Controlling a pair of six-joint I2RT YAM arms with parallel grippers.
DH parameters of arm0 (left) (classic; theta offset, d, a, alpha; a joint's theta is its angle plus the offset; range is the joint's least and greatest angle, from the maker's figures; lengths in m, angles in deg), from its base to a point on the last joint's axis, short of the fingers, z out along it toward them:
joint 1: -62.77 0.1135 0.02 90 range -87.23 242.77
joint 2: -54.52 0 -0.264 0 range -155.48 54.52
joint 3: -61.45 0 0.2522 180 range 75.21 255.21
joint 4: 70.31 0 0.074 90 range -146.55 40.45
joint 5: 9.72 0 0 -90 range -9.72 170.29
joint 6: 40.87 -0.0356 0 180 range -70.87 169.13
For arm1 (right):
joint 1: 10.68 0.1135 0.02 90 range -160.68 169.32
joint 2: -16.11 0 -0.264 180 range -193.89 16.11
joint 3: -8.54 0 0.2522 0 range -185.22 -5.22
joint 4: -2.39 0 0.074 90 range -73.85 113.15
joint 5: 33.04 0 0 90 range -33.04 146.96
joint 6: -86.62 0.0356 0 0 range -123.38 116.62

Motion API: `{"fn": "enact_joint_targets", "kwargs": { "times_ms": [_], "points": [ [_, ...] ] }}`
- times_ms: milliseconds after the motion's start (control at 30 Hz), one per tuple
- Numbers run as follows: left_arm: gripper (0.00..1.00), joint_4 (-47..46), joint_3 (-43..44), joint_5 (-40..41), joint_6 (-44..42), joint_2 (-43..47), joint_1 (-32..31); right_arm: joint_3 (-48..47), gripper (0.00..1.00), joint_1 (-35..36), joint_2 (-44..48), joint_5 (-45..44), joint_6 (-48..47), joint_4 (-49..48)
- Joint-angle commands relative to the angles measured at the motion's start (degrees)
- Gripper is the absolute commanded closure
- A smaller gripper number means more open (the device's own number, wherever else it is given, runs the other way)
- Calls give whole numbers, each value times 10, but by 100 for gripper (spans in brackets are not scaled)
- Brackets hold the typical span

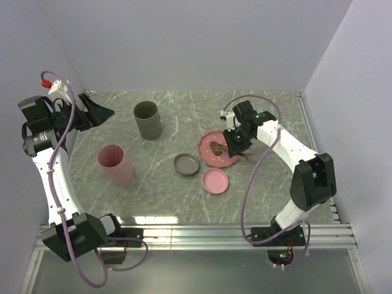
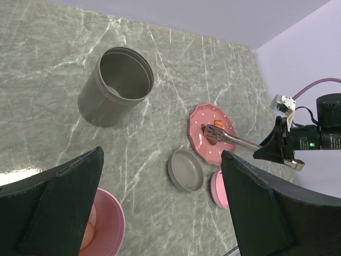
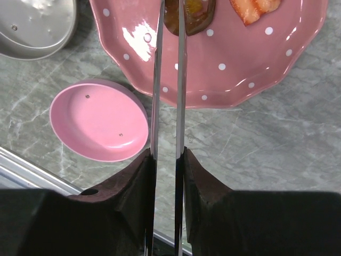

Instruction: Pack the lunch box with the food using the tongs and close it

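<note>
Partway, I judge: a peach egg piece [image 2: 90, 226] seems to lie in the pink container [image 2: 113, 213]; sausage bits [image 3: 193, 16] remain on the dotted plate [image 3: 256, 64]; lids [image 1: 187, 164] lie off; right tool [image 3: 168, 157] pinches the tongs [image 3: 180, 80]; left tool [image 2: 160, 200] is spread.

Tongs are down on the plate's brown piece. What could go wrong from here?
1. The tongs seem to pinch the brown piece near its left edge, so it may slip or spin out on lifting.
2. The plate is glossy; a sliding piece could knock the orange piece.
3. The pink tub stands across the table, past the grey lid; a weak pinch may drop the food on the way.
</note>
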Motion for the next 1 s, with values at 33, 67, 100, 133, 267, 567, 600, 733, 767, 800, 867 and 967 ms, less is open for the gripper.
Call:
{"fn": "enact_joint_targets", "kwargs": {
  "times_ms": [33, 67, 100, 133, 267, 567, 600, 733, 767, 800, 867, 967],
  "points": [
    [2, -12, 5, -5, -2, 7, 2, -25, 88, 4, 33, 19, -4, -5],
    [2, -11, 6, -5, -4, 8, 2, -26, 91, 4, 42, 23, -5, -3],
    [2, -11, 7, -4, -7, 7, 2, -26, 97, 5, 46, 24, -6, -2],
    [2, -10, 7, -4, -6, 8, 3, -28, 100, 4, 49, 24, -7, -1],
    [2, -10, 10, -7, -4, 8, 3, -35, 100, 4, 71, 34, -10, 1],
    [2, -31, 5, -20, 10, 10, 2, -140, 100, 16, 73, 123, -17, -19],
    [2, -37, 2, -21, 12, 12, 2, -170, 100, 21, 66, 130, -16, -24],
    [2, -53, -2, -27, 22, 15, 2, -243, 100, 48, 16, 140, -14, -55],
    [2, -57, -6, -29, 24, 16, 2, -257, 100, 52, 6, 142, -12, -61],
    [2, -62, -7, -32, 27, 18, 2, -288, 100, 64, -5, 143, -12, -64],
    [2, -81, -15, -32, 37, 22, 2, -333, 100, 73, -39, 143, -10, -76],
    [2, -105, -27, -40, 50, 27, 2, -369, 100, 90, -80, 142, -7, -104]
  ]
}}
